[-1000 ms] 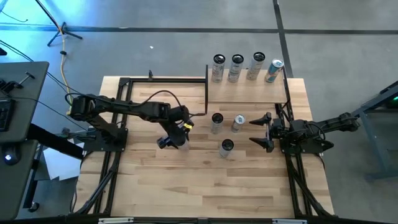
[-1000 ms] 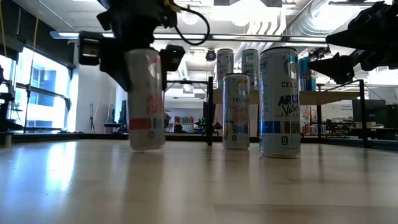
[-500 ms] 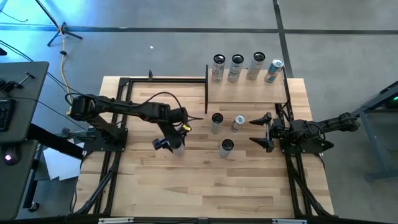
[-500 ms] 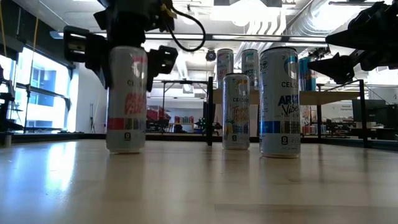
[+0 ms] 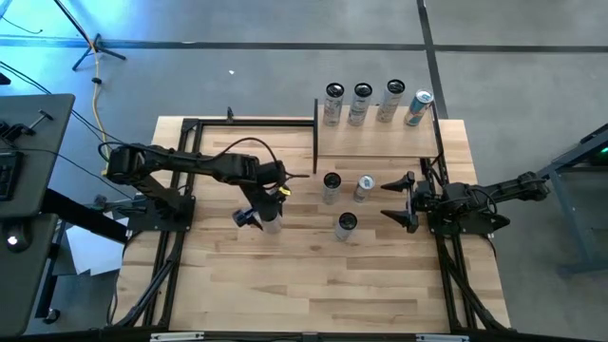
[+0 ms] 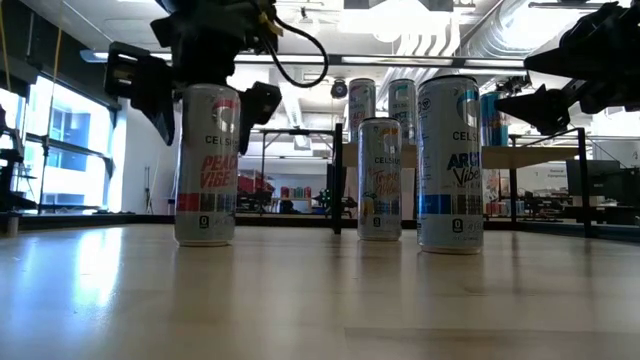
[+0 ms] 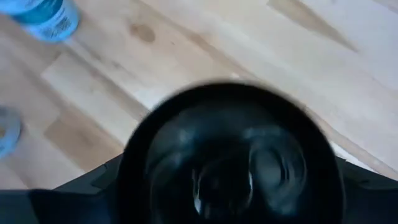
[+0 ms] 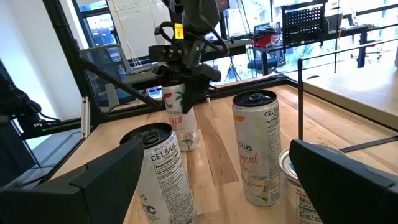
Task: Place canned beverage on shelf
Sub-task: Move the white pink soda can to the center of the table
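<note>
Light wood planks form the worktop (image 5: 313,266), on which a peach-labelled can (image 6: 206,165) is seen standing upright. The left pincer (image 5: 257,218) is positioned around the upper part of this can, its fingers (image 6: 142,88) spread on either side with gaps visible between them and the can, so the can is not pinched. Three more cans are grouped near the worktop's middle: one (image 5: 332,186) beside another (image 5: 364,187), and a third (image 5: 347,225) nearer the front. The right pincer (image 5: 404,201) is held just beside this group, its fingers spread wide and nothing between them. The shelf (image 5: 375,141) is located at the worktop's far right side, and four cans (image 5: 362,103) are lined along its far edge.
</note>
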You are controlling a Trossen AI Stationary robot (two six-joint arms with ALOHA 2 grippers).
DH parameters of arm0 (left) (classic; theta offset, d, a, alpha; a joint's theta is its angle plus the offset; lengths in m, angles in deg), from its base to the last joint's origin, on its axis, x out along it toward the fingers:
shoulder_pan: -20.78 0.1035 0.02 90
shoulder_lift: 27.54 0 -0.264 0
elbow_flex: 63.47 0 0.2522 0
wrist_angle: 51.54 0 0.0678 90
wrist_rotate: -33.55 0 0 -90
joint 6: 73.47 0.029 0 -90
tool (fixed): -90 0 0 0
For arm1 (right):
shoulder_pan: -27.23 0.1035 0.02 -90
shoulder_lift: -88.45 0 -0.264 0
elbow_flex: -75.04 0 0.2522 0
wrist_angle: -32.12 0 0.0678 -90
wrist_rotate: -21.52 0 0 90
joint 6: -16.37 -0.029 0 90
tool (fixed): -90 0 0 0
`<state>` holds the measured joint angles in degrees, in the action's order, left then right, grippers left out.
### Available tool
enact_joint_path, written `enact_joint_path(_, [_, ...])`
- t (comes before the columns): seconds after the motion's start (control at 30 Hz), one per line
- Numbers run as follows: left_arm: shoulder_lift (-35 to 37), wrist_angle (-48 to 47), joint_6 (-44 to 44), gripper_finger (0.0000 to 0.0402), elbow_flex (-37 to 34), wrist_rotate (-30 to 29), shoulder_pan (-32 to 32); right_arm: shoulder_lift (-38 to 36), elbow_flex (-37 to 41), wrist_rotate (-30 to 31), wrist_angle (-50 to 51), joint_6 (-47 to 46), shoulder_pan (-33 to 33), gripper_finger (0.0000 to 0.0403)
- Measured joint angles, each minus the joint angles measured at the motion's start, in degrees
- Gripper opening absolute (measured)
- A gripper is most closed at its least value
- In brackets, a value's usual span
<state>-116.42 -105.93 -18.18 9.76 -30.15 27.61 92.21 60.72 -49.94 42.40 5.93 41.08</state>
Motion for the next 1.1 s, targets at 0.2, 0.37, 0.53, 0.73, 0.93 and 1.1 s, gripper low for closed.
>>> enact_joint_path(0.2, [6.1, -0.7, -4.0, 0.0328, 0.0, -1.9, 1.4, 0.0, 0.0, 0.0, 0.0, 0.0, 0.0, 0.0389])
enact_joint_path(0.37, [14.1, -0.4, -12.4, 0.0328, 0.0, -6.4, 1.3, 0.0, 0.0, 0.0, 0.0, 0.0, 0.0, 0.0389])
enact_joint_path(0.53, [20.7, 0.2, -30.4, 0.0328, 0.0, -16.9, -1.7, 0.0, 0.0, 0.1, 0.0, 0.0, 0.0, 0.0389])
enact_joint_path(0.73, [22.4, 4.0, -54.7, 0.0328, 0.0, -29.3, -10.2, 0.0, 0.0, 0.1, 0.0, 0.0, 0.0, 0.0389])
enact_joint_path(0.93, [18.7, 4.3, -68.7, 0.0328, 0.3, -41.4, -17.3, 0.0, 0.0, 0.1, 0.0, 0.0, 0.0, 0.0389])
enact_joint_path(1.1, [13.4, -3.7, -78.8, 0.0328, 6.4, -42.5, -18.3, 0.0, 0.0, 0.1, 0.0, 0.0, 0.0, 0.0389])
